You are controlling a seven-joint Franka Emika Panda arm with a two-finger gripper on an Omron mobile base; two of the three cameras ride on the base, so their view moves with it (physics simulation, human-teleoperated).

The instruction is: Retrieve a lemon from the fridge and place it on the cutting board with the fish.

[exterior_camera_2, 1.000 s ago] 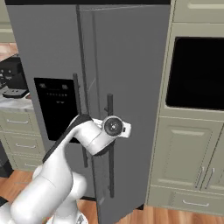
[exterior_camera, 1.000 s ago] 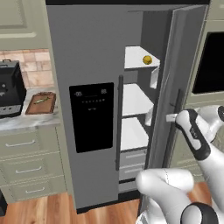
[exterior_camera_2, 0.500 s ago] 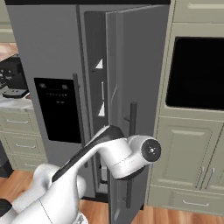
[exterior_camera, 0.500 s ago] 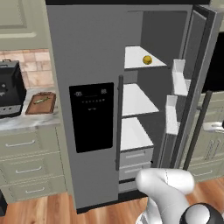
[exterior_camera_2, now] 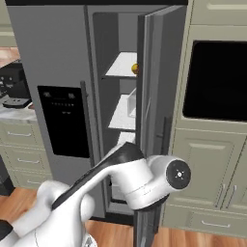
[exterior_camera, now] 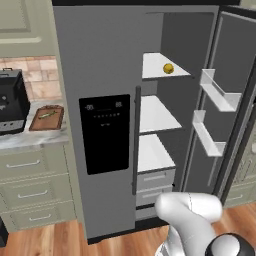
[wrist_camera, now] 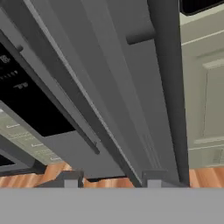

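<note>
Looking from the left base view, the fridge (exterior_camera: 105, 125) stands with its right door (exterior_camera: 227, 100) swung wide, white shelves bare except for the lemon (exterior_camera: 168, 68), which sits near the front edge of the top shelf. On the counter to the left lies the board (exterior_camera: 47, 118) with the fish (exterior_camera: 47, 115) on it, a thin greenish sliver too small to make out in detail, and just left of the board is a coffee machine (exterior_camera: 11, 102), cut off by the frame edge. The arm (exterior_camera: 192, 222) shows as a white elbow at the bottom, its far end running out of frame. In the right base view, the door stands edge-on and hides most of the interior; the lemon (exterior_camera_2: 135, 68) peeks out as a sliver of yellow behind that edge, on the top shelf. The arm's bulky joint (exterior_camera_2: 154, 181) covers the lower drawers and part of the door. In the hand view, the camera is rolled, so the door's edge and its dark bar handle (wrist_camera: 168, 78) run diagonally, close up. The gripper (wrist_camera: 109, 180) appears as two short tips at the bottom, set apart with nothing between them, though how wide they truly stand I cannot tell.
</note>
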